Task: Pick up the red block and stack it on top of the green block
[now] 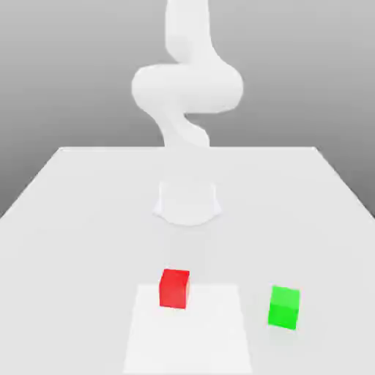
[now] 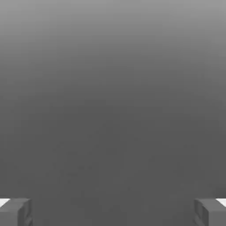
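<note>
Tabletop: red block left of green block in exterior view. Gripper wide open, empty; cropped.

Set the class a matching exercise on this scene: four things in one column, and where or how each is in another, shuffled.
1. Red block
2. Green block
3. Robot arm
4. Gripper

A. Open, nothing between its fingers
B. Partly over the pale square, at its far edge
C. White, rising from the table
D. Beside the pale square, toward the exterior view's right

Pairs: 1-B, 2-D, 3-C, 4-A
</note>
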